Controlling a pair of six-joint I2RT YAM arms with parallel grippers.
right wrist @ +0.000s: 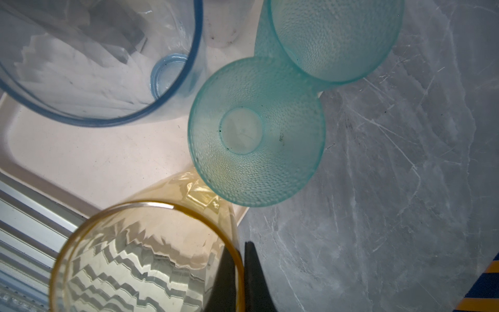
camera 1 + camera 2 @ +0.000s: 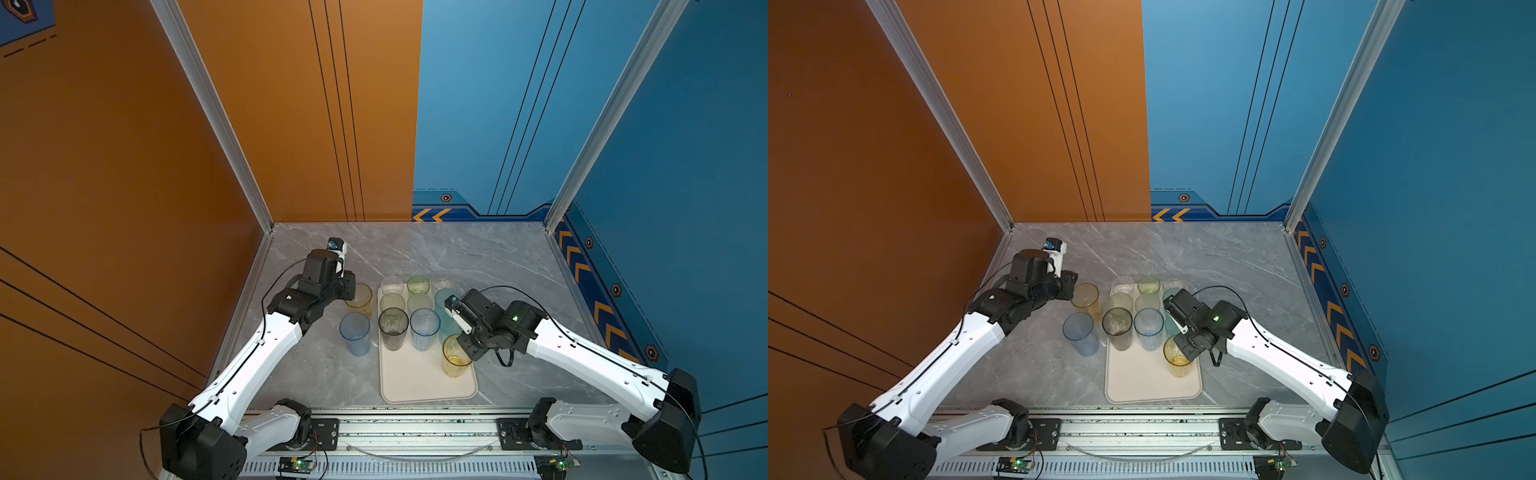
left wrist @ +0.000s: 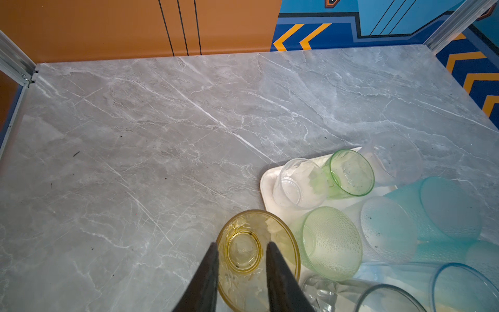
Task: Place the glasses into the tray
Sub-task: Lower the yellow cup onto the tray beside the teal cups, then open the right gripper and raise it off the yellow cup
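Observation:
The cream tray (image 2: pixel 419 384) lies mid-table with several glasses standing in its far half. Among them are a smoky grey one (image 2: pixel 392 326), a light blue one (image 2: pixel 424 326) and green ones (image 3: pixel 348 173). My right gripper (image 1: pixel 241 248) is shut on the rim of a tall yellow glass (image 2: pixel 454 361) over the tray's near right part, one finger inside and one outside. My left gripper (image 3: pixel 242 247) is open over a short yellow glass (image 3: pixel 243 281) on the table left of the tray. It hovers above the rim. A tall blue glass (image 2: pixel 354 334) stands beside it, off the tray.
Two frosted teal glasses (image 1: pixel 256 132) crowd the tray's right edge, close to my right wrist. A clear frosted glass (image 3: pixel 391 159) sits at the tray's far corner. Bare grey marble table (image 2: pixel 415 249) stretches behind the tray, up to the walls.

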